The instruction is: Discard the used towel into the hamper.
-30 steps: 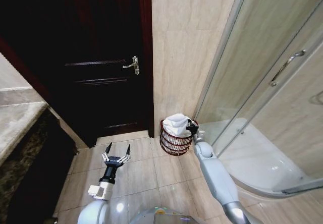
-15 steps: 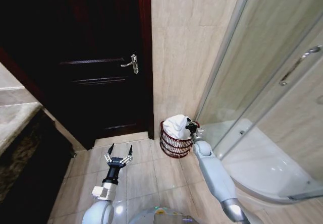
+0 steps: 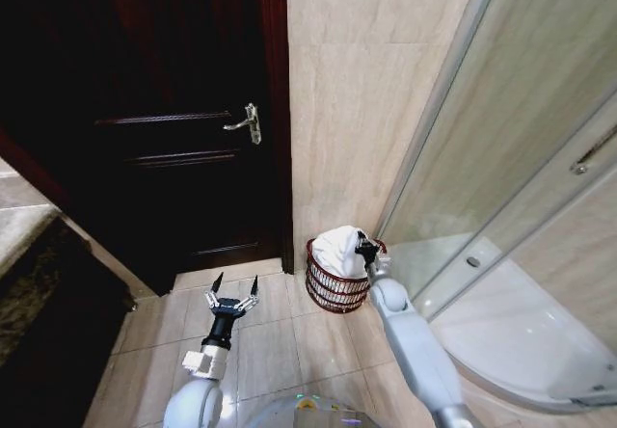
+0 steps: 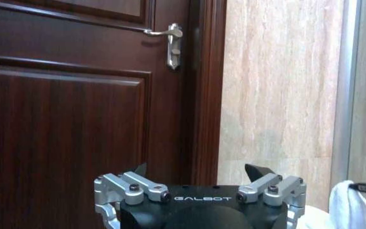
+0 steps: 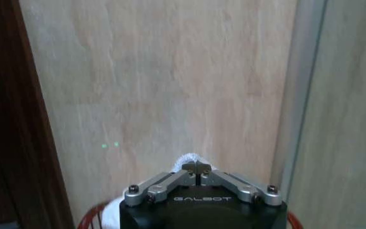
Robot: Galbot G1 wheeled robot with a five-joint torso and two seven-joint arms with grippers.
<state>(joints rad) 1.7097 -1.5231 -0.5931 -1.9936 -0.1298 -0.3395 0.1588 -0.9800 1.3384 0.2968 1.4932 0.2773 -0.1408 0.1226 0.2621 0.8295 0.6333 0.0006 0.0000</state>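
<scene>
The towel (image 3: 338, 248), white and bunched, sits pinched at its top edge between the closed fingertips of the right gripper (image 3: 364, 247), which holds it directly over the hamper (image 3: 331, 283). Most of the cloth hangs just beside and below the gripper, spilling into the hamper's open top. In the right wrist view the gripper (image 5: 197, 166) has its fingertips pressed together, a fold of the towel (image 5: 189, 157) showing just past them and the hamper's reddish rim (image 5: 89, 220) curving below. Beyond the gripper stands the beige tiled wall (image 3: 357, 110), with the glass shower enclosure (image 3: 511, 187) to its right. The left gripper (image 3: 234, 287) hangs over the floor tiles (image 3: 280, 332), well apart to the left, fingers spread wide, facing the dark wooden door (image 3: 174, 139).
</scene>
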